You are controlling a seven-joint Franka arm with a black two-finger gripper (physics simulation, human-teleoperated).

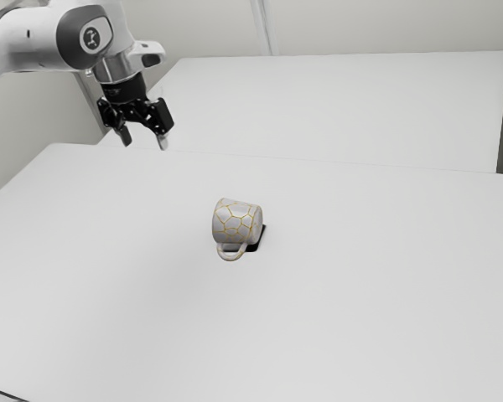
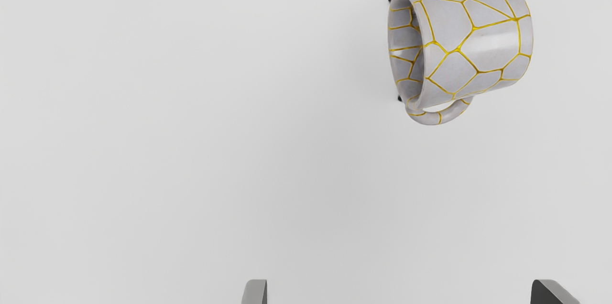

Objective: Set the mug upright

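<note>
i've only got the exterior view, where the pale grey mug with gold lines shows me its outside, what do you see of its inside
Observer: In the wrist view the pale grey, gold-lined mug lies on its side, and its open mouth shows gold lines running inside too.
Operator: where does the curved handle join
Observer: One end of the curved handle meets the mug close to the rim.
Operator: am i centred on it
Observer: No. The mug lies ahead of the open jaws, offset toward one side.
</note>
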